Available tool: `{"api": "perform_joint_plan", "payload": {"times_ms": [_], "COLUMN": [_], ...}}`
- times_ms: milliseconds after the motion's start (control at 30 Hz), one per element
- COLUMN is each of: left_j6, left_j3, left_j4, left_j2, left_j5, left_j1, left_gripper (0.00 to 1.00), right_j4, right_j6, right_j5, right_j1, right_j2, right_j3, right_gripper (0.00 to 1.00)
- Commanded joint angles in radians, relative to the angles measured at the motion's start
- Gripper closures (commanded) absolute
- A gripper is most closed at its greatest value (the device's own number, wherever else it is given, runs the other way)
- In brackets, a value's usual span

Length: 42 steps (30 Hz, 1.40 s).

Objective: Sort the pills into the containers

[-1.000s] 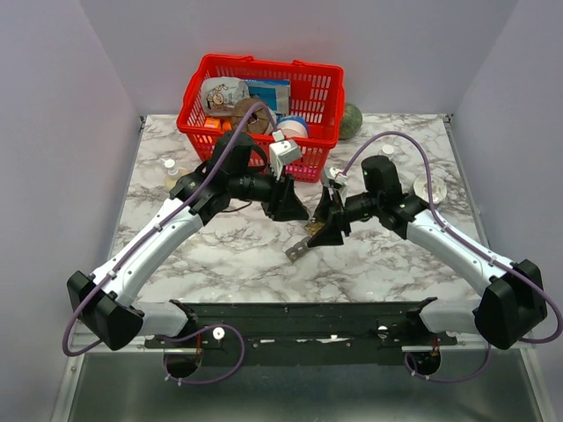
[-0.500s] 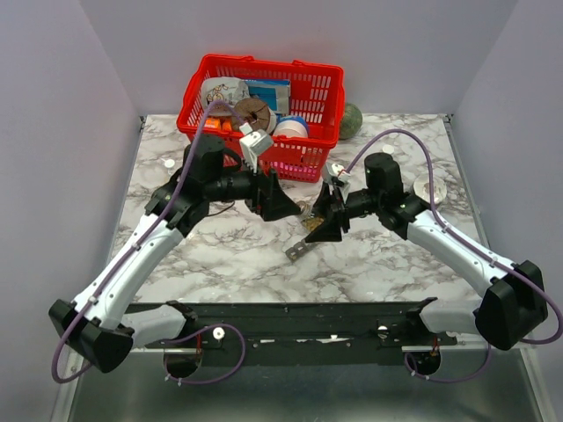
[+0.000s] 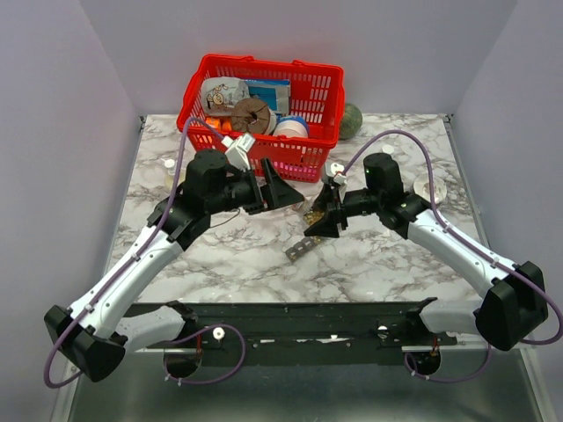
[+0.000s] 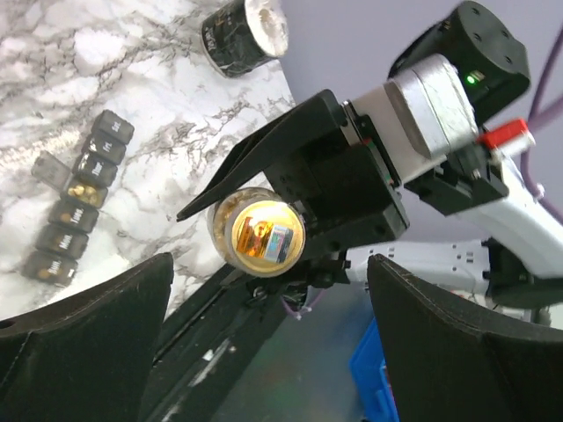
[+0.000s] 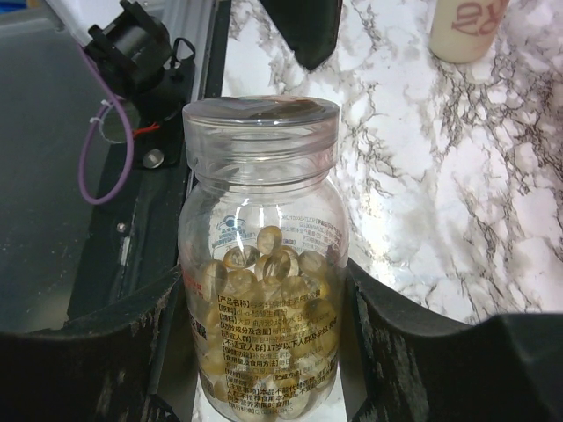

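Note:
The containers are a dark grey compartment strip (image 3: 297,251) lying on the marble table, below my right gripper; in the left wrist view (image 4: 75,215) one compartment shows yellow pills. My right gripper (image 3: 318,220) is shut on a clear, capped bottle (image 5: 260,264) of yellow softgel pills, held tilted above the strip's far end. The bottle's lid faces the left wrist camera (image 4: 259,233). My left gripper (image 3: 274,189) is open and empty, left of the bottle and apart from it. Its fingers (image 4: 84,343) frame the left wrist view.
A red mesh basket (image 3: 308,88) full of items stands at the back. A green ball (image 3: 352,119) sits right of it. A black jar with a white lid (image 3: 431,189) stands at the right, seen too in the left wrist view (image 4: 242,35). Small bottles (image 3: 169,167) stand at the left.
My left arm has drawn back to the left and away from the right gripper, its gripper turning. The right gripper has kept hold of the bottle and barely moved.

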State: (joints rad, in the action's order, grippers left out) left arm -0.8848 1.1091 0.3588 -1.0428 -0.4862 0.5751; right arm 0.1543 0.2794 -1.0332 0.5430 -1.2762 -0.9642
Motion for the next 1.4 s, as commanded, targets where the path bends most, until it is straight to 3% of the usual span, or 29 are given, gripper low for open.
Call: {"api": "perform_joint_plan", "payload": {"times_ms": [0,533,800,900,933,967,1100,1200,1267,1300,1333,1367], "left_j6": [-0.115,-0.033,0.004,0.033,0.049,0.064,0.199,0.389,0.599,0.662,0.743,0.921], "left_j3": [0.106,0.144,0.132,0.129,0.127,0.126,0.127,0.113,0.124,0.124,0.127,0.147], "left_j4": [0.097,0.141,0.12,0.112,0.111,0.109,0.088,0.028,0.049,0.063,0.124,0.17], "left_j2": [-0.094,-0.178,-0.172,-0.174,-0.174,-0.171,-0.171,-0.175,-0.18,-0.174,-0.169,-0.169], "left_j5": [0.178,0.152,0.066,0.04,0.037,0.037,-0.04,-0.271,-0.452,-0.478,-0.479,-0.546], "left_j1": [0.068,0.112,0.114,0.114,0.114,0.114,0.105,0.088,0.088,0.088,0.101,0.103], "left_gripper": [0.03,0.34,0.34,0.45,0.54,0.55,0.57,0.56,0.53,0.51,0.42,0.4], "right_j4": [0.017,0.022,0.021,0.022,0.022,0.022,0.022,0.027,0.028,0.027,0.022,0.01], "right_j6": [0.038,0.043,0.034,0.034,0.034,0.034,0.037,0.041,0.04,0.035,0.027,0.018], "right_j5": [0.036,0.038,0.038,0.03,0.028,0.025,-0.002,-0.051,-0.079,-0.106,-0.117,-0.128], "right_j1": [-0.002,-0.002,-0.002,-0.002,-0.002,-0.002,-0.002,-0.002,-0.002,-0.002,-0.002,-0.002], "right_j2": [0.003,0.006,-0.002,-0.005,-0.003,-0.002,-0.003,-0.003,-0.005,-0.006,-0.011,-0.014], "right_j3": [-0.038,-0.039,-0.041,-0.041,-0.042,-0.041,-0.041,-0.042,-0.042,-0.042,-0.039,-0.039], "right_gripper": [0.99,0.99,0.99,1.0,0.99,0.99,0.99,0.99,0.99,0.99,0.99,0.99]}}
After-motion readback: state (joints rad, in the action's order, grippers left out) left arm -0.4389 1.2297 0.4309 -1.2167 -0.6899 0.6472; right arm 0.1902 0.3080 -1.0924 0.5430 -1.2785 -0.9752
